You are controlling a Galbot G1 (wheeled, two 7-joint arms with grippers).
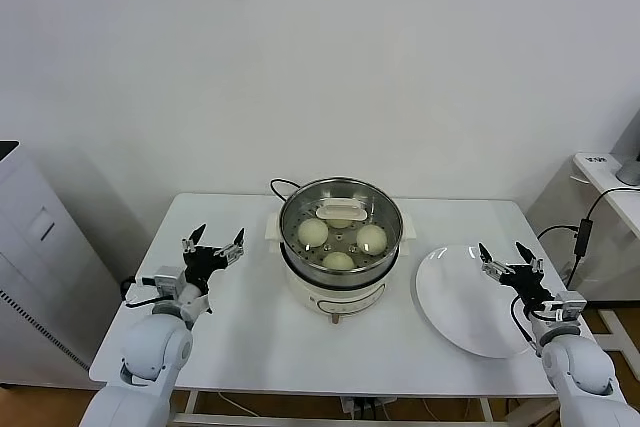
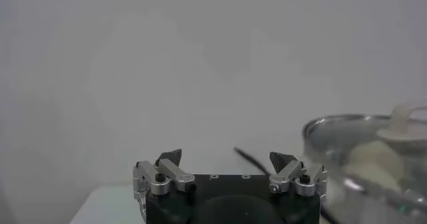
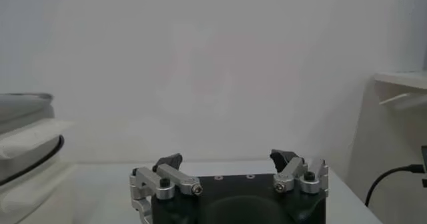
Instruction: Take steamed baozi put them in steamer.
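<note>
The steamer [image 1: 340,247], a shiny steel basket on a white cooker base, stands mid-table. Three cream-white baozi [image 1: 313,233] [image 1: 371,238] [image 1: 339,260] lie on its perforated floor, and one more peeks out behind the white handle [image 1: 340,211] of a glass lid resting on top. My left gripper [image 1: 213,244] hovers open and empty to the steamer's left. In the left wrist view the left gripper [image 2: 225,157] has the steamer [image 2: 353,139] off to one side. My right gripper [image 1: 508,257] is open and empty above the white plate [image 1: 455,307]; its own view shows the right gripper [image 3: 228,159] with nothing between its fingers.
A black power cord [image 1: 280,185] runs from behind the steamer. The white table [image 1: 250,327] has a grey cabinet [image 1: 30,267] to its left. To its right stands a white side table [image 1: 605,172] with a cable. A white wall is behind.
</note>
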